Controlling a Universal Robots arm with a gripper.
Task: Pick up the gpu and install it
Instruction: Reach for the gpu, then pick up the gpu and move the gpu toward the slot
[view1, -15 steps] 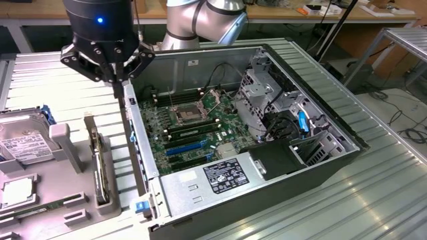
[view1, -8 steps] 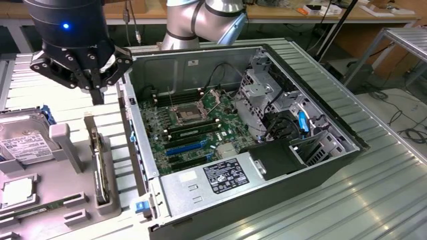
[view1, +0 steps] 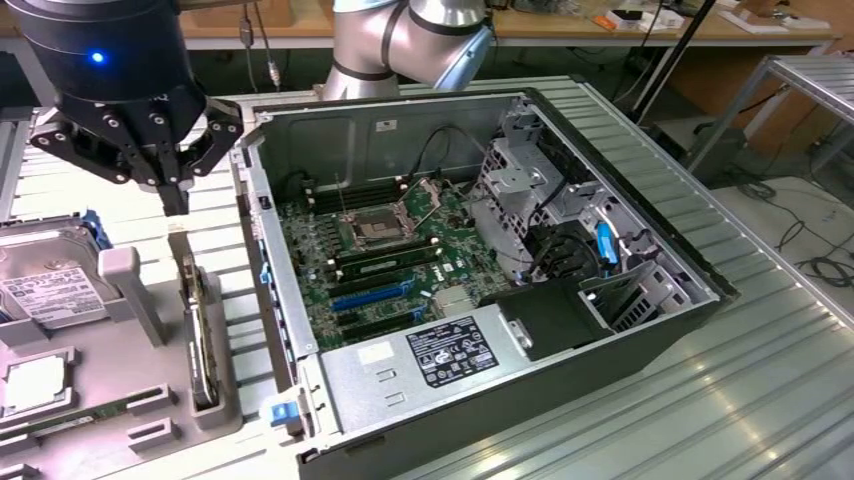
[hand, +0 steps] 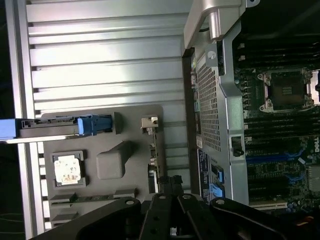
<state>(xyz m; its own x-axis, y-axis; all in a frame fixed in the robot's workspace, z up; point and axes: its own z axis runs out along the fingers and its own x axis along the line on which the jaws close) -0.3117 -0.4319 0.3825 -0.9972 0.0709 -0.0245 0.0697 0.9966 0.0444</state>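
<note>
Upper left, the gripper (view1: 172, 200) hangs clenched and empty over the grey tray (view1: 127, 290); the gpu (view1: 202, 340) stands on edge below it, lower left. Approach step, I'd judge: grasping needs fingers parted, squared over that thin edge
</note>
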